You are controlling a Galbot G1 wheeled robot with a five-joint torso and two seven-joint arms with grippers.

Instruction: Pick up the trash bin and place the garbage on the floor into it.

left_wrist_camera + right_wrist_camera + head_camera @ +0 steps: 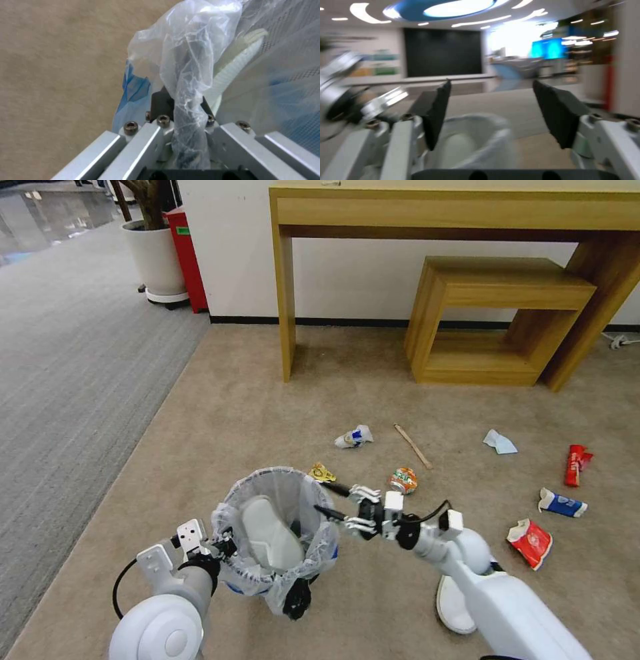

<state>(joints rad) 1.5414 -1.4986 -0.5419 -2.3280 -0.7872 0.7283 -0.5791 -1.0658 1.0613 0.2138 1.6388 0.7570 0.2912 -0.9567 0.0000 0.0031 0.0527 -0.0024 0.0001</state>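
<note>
- Left hand (223, 549) clamped on the near-left rim of the bin (277, 540), holding it in front of the robot; in the left wrist view the hand (188, 125) has its fingers shut on the rim with bag plastic bunched between them.
- Right hand (327, 500) reaches forward-left, fingers apart, tips at the bin's right rim. Right wrist view: right hand (491, 115) with pads (436, 112) wide apart and nothing between them, the bin (470, 140) below and beyond.
- Bin: blue, lined with a clear bag. 1 white slipper (267, 533) stands inside, sole up against the wall; it shows pale through the liner in the left wrist view (233, 65).
- A 2nd slipper (453, 603) lies on the floor (267, 400) under the right forearm.
- Loose on the beige carpet beyond and right of the bin:
  - yellow wrapper (322, 473) just past the rim
  - cup (353, 437)
  - stick (413, 447)
  - orange-green can (403, 481) near the right hand
  - tissue (500, 442)
  - red packet (577, 465)
  - blue-white pack (562, 504)
  - red bag (531, 542)
- Wooden bench (453, 207) and low shelf (497, 320) against the far wall; grey carpet (73, 380) to the left.
</note>
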